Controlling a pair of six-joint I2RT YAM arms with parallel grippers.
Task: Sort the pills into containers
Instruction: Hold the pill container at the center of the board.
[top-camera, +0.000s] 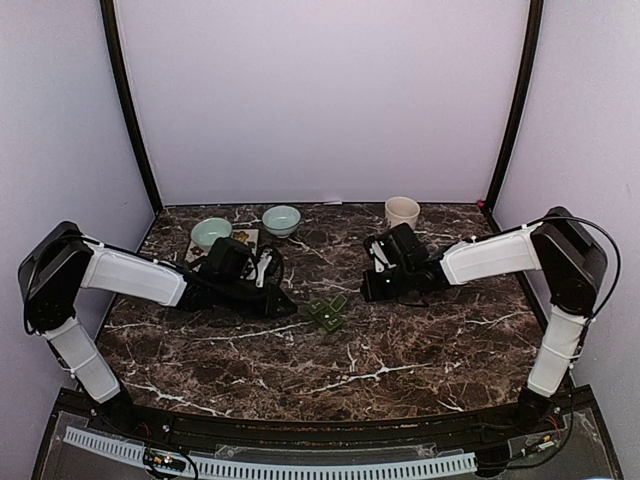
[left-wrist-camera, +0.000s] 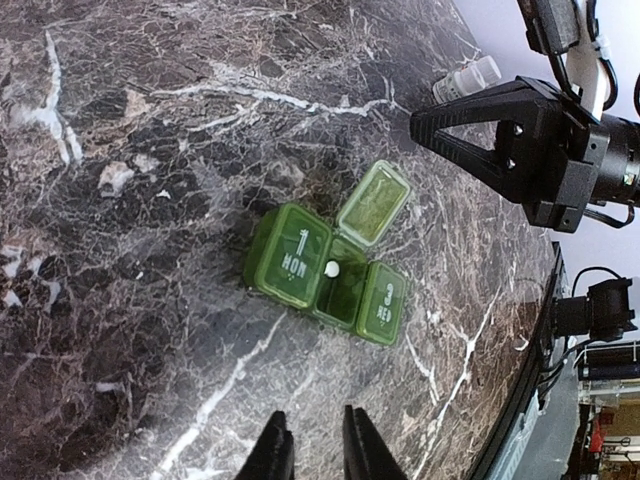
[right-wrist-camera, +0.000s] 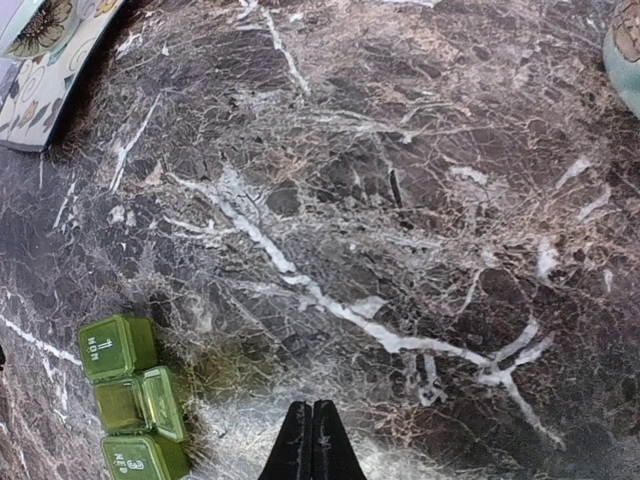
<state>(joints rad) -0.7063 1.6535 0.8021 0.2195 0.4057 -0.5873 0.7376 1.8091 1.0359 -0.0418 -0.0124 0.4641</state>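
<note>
Pill box (left-wrist-camera: 325, 265) lies flat on the surface (top-camera: 400, 350), about mid-way between my two arms. It has three compartments in a row. The end ones, marked MON and WED, have their lids down. The middle lid stands up.

Progress: one white pill (left-wrist-camera: 331, 268) sits at the open middle compartment, right by the MON lid. I judge that one delivered, or nearly so. The rest of the sorting looks undone, and the middle lid is not yet closed.

My left claw (left-wrist-camera: 312, 455) hovers just short of the box with only a narrow gap between its tips and nothing held. My right claw (right-wrist-camera: 312, 440) is pinched fully together and empty, off to the far side of the box.

Unclear:
- Whether the pill is down inside the compartment or perched on its edge.
- What is under the two closed lids.
- Where the remaining pills are. The patterned mat (right-wrist-camera: 30, 60) under one of the bowls (top-camera: 211, 233) has small specks I cannot make out.
- The small bottle (left-wrist-camera: 470, 78) behind my right claw is half hidden.
</note>
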